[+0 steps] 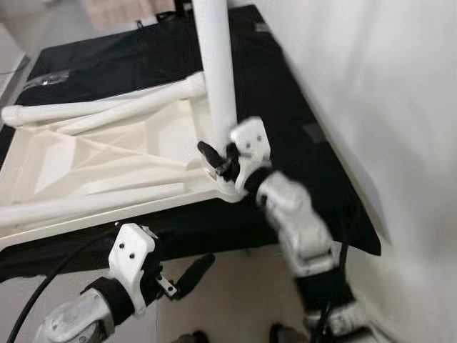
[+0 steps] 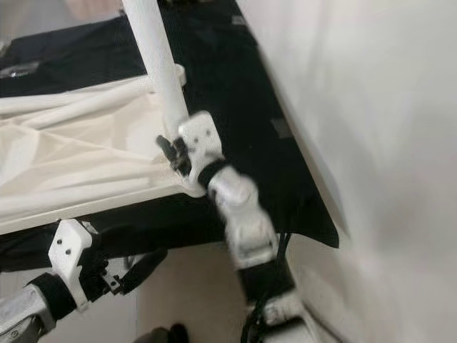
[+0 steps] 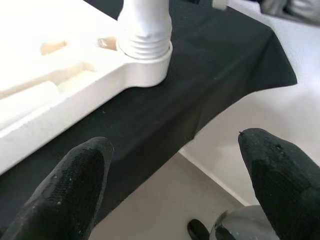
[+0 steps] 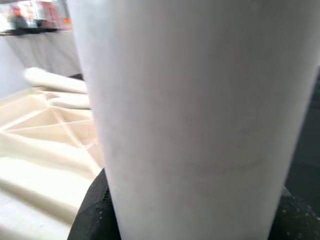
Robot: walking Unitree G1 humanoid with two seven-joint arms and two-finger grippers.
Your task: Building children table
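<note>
Gripping the upright table leg (image 1: 218, 64) low at its corner socket of the upturned tabletop (image 1: 86, 161), the right gripper (image 1: 218, 158) risks cross-threading it, while the left gripper (image 1: 187, 275) hangs spread below.

Light is bright and even, with soft, faint shadows. Both head views are motion-blurred, most on the right arm (image 1: 300, 229) and the wall (image 1: 385, 86) beside it. The white table top (image 1: 93, 164) is nearly washed out against the black cloth (image 1: 300, 93). In the right wrist view the table leg (image 4: 195, 115) is a close, unfocused blur.
</note>
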